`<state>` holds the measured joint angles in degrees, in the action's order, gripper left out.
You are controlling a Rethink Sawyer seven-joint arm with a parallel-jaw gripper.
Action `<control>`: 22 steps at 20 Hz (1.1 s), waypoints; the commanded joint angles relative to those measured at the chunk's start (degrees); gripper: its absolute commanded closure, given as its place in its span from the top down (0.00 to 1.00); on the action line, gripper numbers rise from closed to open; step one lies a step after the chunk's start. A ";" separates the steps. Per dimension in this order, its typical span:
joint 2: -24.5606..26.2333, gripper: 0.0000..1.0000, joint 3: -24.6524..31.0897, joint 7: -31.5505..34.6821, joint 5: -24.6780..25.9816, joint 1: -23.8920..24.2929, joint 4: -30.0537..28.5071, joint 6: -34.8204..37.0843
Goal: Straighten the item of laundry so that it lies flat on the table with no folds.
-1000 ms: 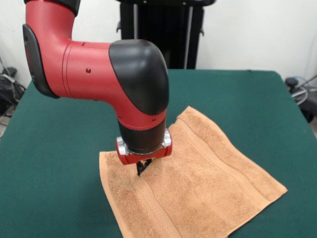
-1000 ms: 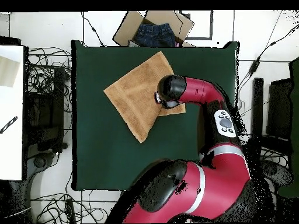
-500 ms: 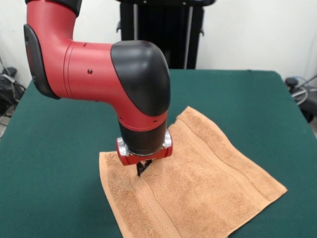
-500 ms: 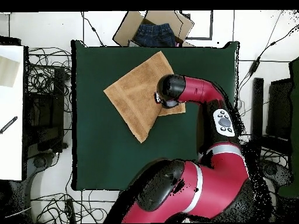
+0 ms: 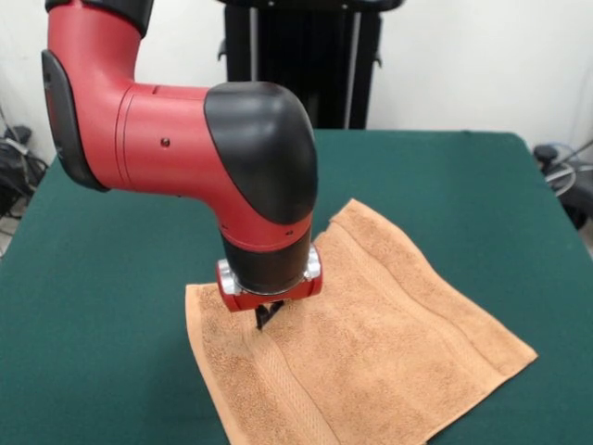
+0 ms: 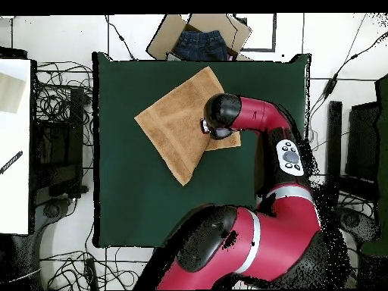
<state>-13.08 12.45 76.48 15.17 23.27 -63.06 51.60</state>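
Front view: nearest the camera, the towel lies spread on the green desk, set at a slant like a diamond, its border bands running across it, one corner running off the bottom edge. Just behind that, my pincer points straight down onto the towel close to its left corner, its dark tips at the cloth; I cannot tell whether they are spread or pressed together. My arm rises behind.
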 commanded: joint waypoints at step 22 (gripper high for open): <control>8.46 0.00 3.80 -4.96 7.23 10.29 -8.24 -12.86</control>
<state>-13.04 17.41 76.48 14.16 28.75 -65.29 51.52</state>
